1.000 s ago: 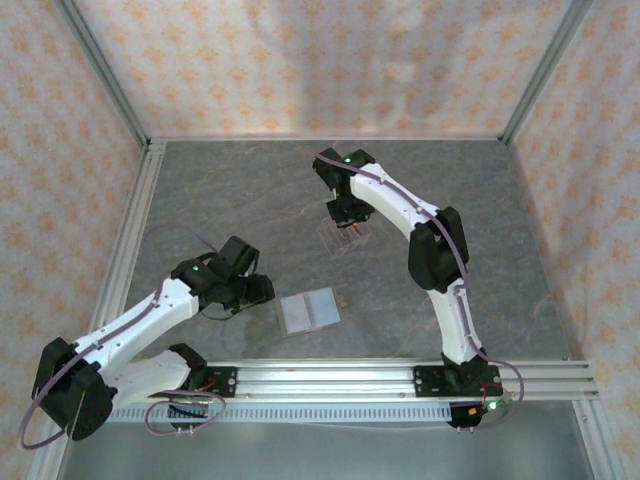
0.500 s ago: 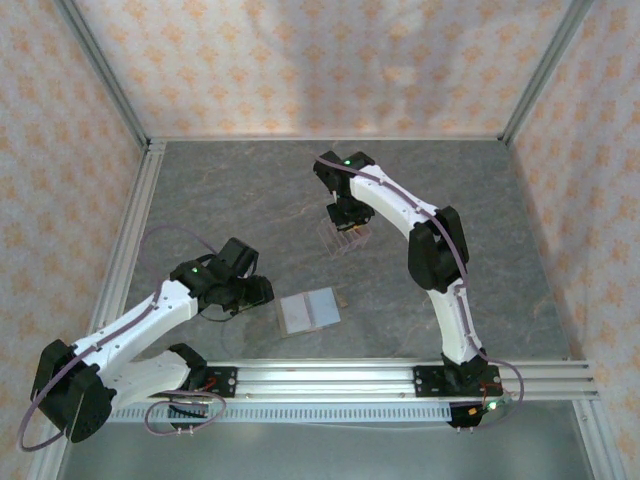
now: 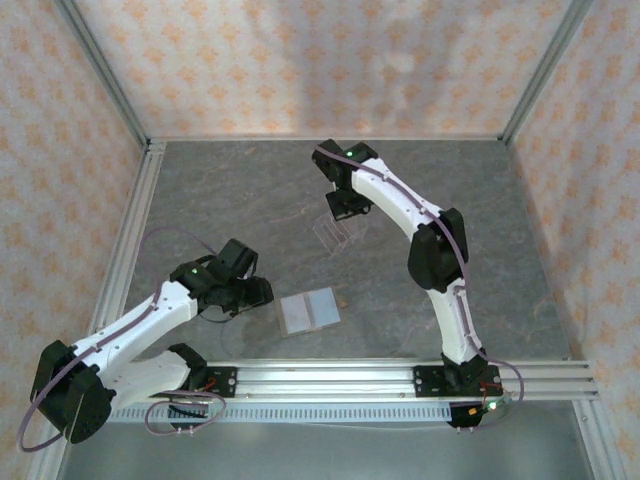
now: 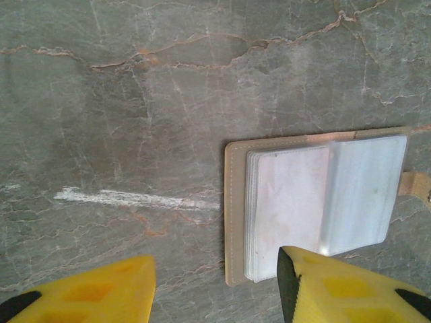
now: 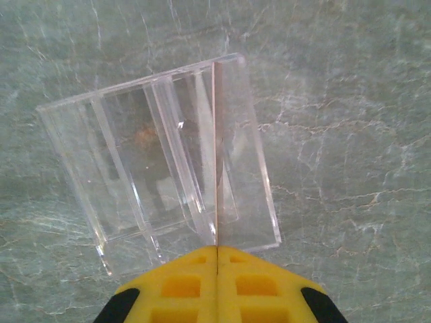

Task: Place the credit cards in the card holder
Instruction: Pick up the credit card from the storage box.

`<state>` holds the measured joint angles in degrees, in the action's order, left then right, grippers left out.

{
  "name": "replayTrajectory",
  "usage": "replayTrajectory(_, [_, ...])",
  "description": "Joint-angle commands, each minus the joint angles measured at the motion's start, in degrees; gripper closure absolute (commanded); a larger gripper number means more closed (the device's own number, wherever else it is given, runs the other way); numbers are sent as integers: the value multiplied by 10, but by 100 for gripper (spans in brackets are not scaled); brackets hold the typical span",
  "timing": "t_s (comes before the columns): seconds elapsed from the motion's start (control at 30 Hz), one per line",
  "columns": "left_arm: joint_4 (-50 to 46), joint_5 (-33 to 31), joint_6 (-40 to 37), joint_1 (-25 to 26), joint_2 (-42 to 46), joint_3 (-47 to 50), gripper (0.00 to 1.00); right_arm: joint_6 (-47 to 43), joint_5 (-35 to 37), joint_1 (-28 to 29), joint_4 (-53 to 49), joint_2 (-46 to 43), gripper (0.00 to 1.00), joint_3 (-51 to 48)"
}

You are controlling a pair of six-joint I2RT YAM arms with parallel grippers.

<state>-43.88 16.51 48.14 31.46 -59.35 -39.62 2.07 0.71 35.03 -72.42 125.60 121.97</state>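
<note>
A: What's changed?
B: The right gripper (image 5: 217, 250) has risen off the clear stand (image 5: 121, 148), clamped on one credit card (image 5: 217, 155), edge-on.
A: And the left gripper (image 4: 214, 268)?
B: Half open, empty, beside the one open card holder (image 4: 235, 202).

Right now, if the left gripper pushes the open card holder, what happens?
The card holder lies flat and thin on the smooth table, so it probably slides rather than tips. Its clear sleeves look floppy; likely to buckle or lift.
</note>
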Motion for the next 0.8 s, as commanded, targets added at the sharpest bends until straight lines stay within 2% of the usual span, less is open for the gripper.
replayTrajectory(0.0, [5, 2, 5, 3, -6, 7, 48, 6, 31, -2, -36, -51, 100, 29])
replayTrajectory(0.1, [10, 1, 4, 8, -13, 6, 47, 20, 24, 2, -33, -98, 100, 5])
replayTrajectory(0.2, [20, 2, 8, 19, -25, 5, 47, 39, -44, 5, 30, -181, 100, -101])
replayTrajectory(0.27, [25, -1, 9, 29, -37, 0, 47, 60, -107, 7, 99, -246, 100, -201])
replayTrajectory(0.43, [43, -7, 14, 61, -78, -13, 47, 147, -262, 16, 345, -395, 100, -478])
replayTrajectory(0.6, [45, -21, 13, 89, -121, -39, 49, 236, -327, 39, 529, -479, 100, -660])
replayTrajectory(0.77, [37, -36, 8, 105, -163, -67, 54, 297, -371, 71, 676, -496, 100, -769])
